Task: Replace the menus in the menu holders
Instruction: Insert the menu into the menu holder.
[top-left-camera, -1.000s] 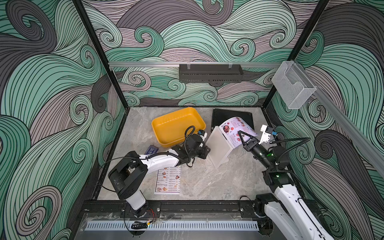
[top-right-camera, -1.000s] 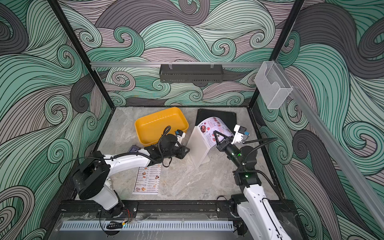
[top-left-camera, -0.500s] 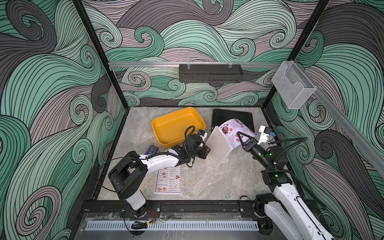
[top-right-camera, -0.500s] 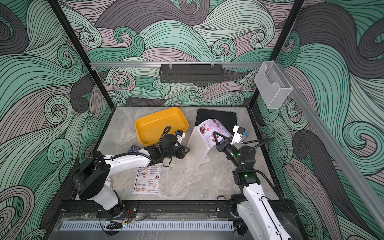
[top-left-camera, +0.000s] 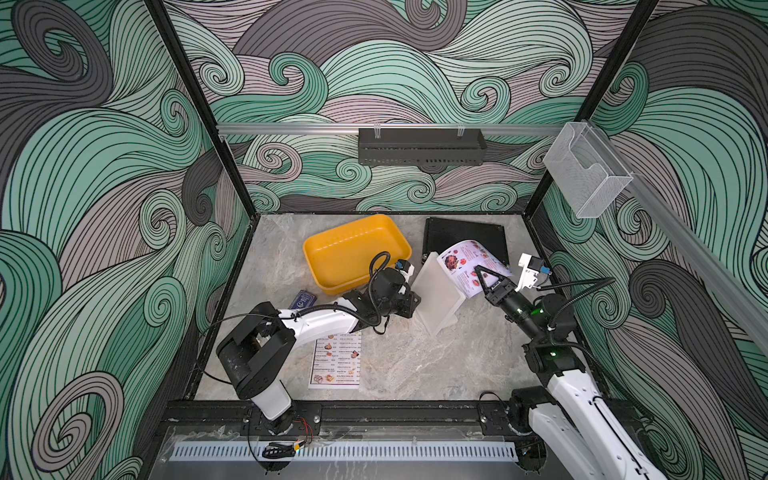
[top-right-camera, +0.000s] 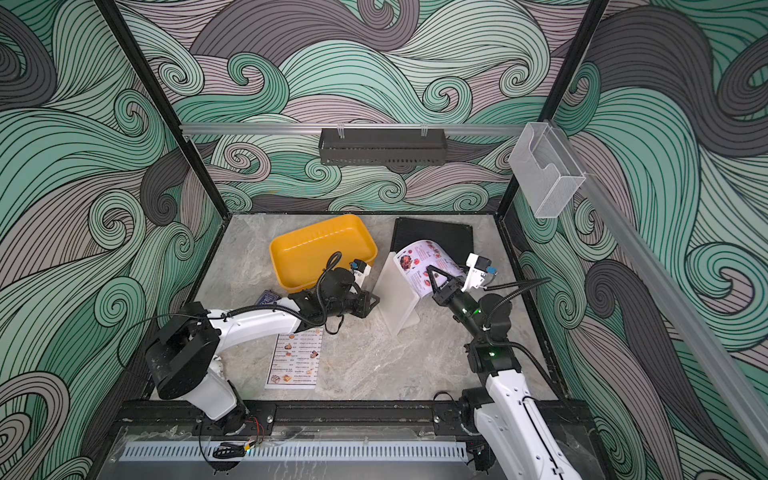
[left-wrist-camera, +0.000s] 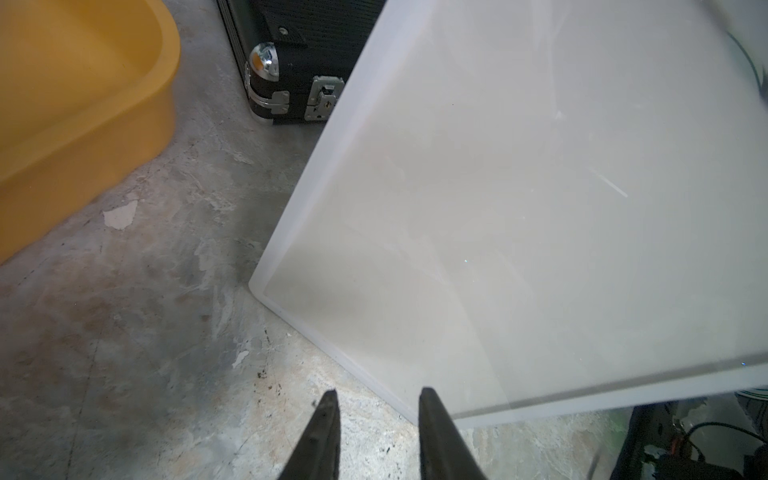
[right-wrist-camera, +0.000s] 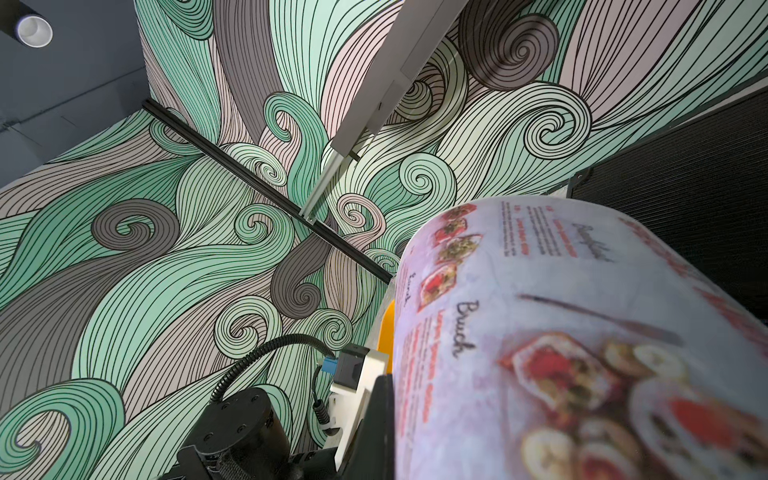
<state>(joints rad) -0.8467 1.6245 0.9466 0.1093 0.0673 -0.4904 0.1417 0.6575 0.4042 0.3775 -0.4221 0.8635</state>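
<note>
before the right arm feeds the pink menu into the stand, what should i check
1. Grip on the special menu: ok, the right gripper is shut on its edge.
2. Sheet flat enough to slide in: not ok, it curls over in an arch.
3. Menu holder standing on its foot: ok.
4. Left gripper bracing the holder: cannot tell. Its jaws are open beside a lower corner, and contact is unclear.
5. Sheet's free edge in the slot: cannot tell, it is hidden behind the panel.
6. White menu out of the way: ok, lying flat, apart from the holder.
</note>
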